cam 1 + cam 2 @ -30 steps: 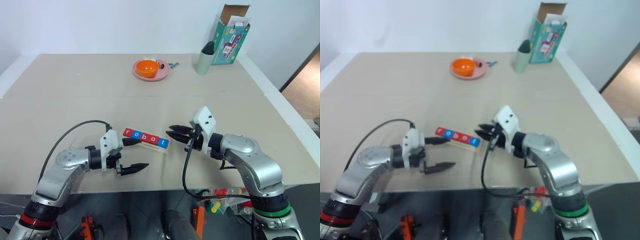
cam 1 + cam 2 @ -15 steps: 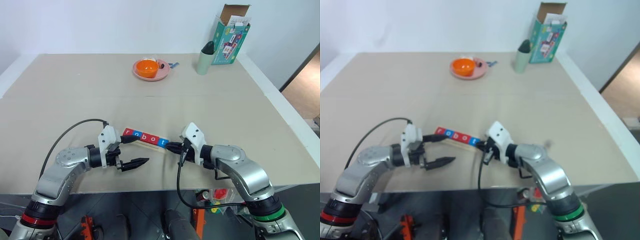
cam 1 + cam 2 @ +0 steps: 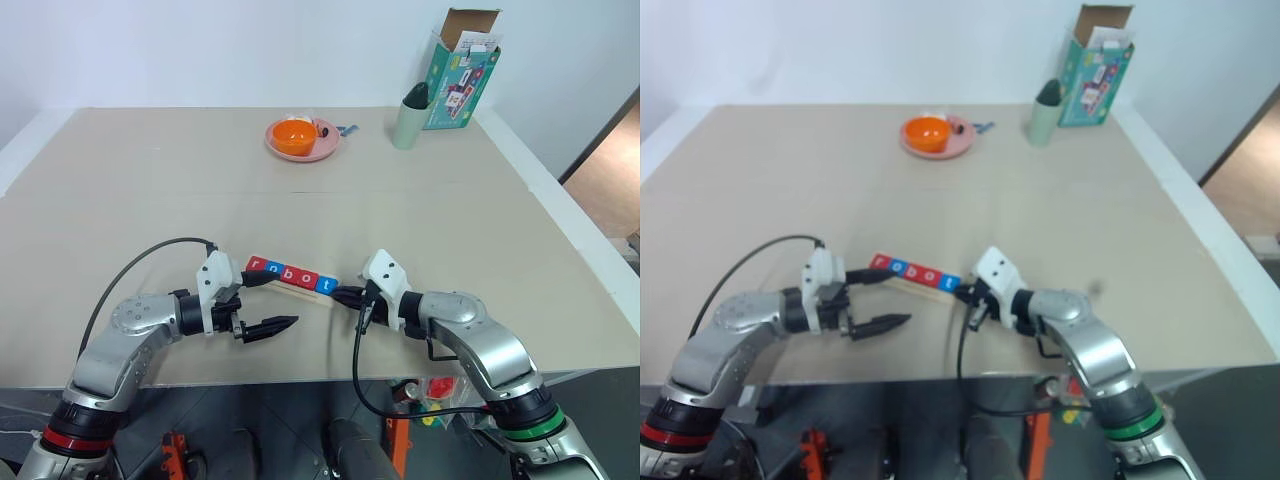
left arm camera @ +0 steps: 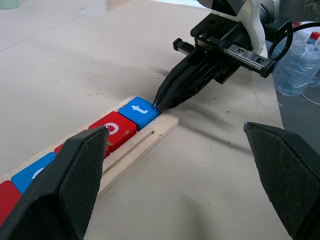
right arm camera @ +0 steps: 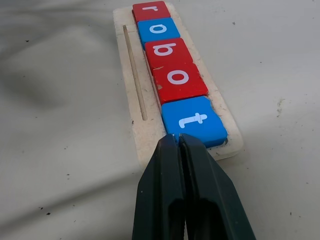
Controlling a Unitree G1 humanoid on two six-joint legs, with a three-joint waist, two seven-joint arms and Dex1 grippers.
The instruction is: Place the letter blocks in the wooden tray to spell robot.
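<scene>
Five letter blocks (image 5: 168, 51) lie in a row in the wooden tray (image 5: 128, 80), reading r, o, b, o, t: red, blue, red, red, blue. The tray (image 3: 300, 291) sits near the table's front edge. My right gripper (image 3: 338, 293) is shut, with its tips (image 5: 176, 139) touching the near edge of the blue t block (image 5: 192, 121) at the tray's right end. To the left, my left gripper (image 3: 273, 302) stands open with nothing in it. One finger (image 3: 258, 280) lies by the r end of the tray and the other (image 3: 272, 325) is nearer the table's edge.
A pink plate (image 3: 325, 151) holding an orange bowl (image 3: 294, 136) sits at the back. A pale green cup (image 3: 408, 122) and an open teal box (image 3: 460, 72) stand at the back right. The table's front edge (image 3: 300, 380) runs just below both grippers.
My right gripper has come down and in toward the tray, and its shut tips now meet the t block. The left gripper has stayed put, still open.
</scene>
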